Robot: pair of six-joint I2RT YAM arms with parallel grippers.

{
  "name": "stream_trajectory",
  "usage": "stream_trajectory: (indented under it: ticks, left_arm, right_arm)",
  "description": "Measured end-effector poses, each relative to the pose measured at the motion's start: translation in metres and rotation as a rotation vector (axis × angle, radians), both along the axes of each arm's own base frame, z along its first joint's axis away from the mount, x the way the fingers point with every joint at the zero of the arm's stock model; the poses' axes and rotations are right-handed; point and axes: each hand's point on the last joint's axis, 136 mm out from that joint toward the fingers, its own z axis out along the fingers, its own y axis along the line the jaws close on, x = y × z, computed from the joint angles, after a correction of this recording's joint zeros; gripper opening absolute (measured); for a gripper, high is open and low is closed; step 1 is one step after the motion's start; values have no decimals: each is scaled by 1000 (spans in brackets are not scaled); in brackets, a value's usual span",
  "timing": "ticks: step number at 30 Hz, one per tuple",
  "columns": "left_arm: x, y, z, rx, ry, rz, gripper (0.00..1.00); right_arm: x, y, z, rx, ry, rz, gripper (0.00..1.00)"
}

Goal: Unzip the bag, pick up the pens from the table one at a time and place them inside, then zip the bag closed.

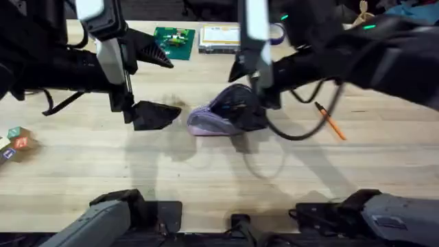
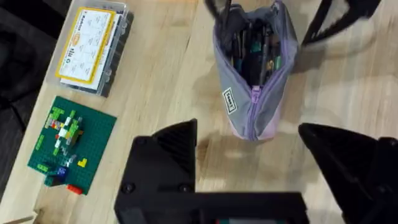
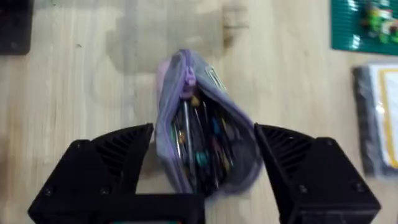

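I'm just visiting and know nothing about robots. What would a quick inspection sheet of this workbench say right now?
Surface: wooden table, plank strips visible.
Job's things: lilac bag unzipped, many pens inside; one orange pen lies on the table beside it.
Clutter: green brick baseplate with small bricks, clear-lidded yellow box, toy blocks at the edge.
Grippers: left gripper open, empty, just short of the bag's end; right gripper open, straddling the bag.
Cables: black cable looping from the right arm over the table.
Surroundings: nothing seen clearly.
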Motion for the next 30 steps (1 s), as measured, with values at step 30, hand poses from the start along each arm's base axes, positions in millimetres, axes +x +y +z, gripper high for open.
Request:
stream_trajectory:
  ticks: [30]
  left_arm:
    - [0, 0, 0, 0, 0, 0, 993]
  right_arm:
    - [-17, -250, 56, -29, 174, -1164, 996]
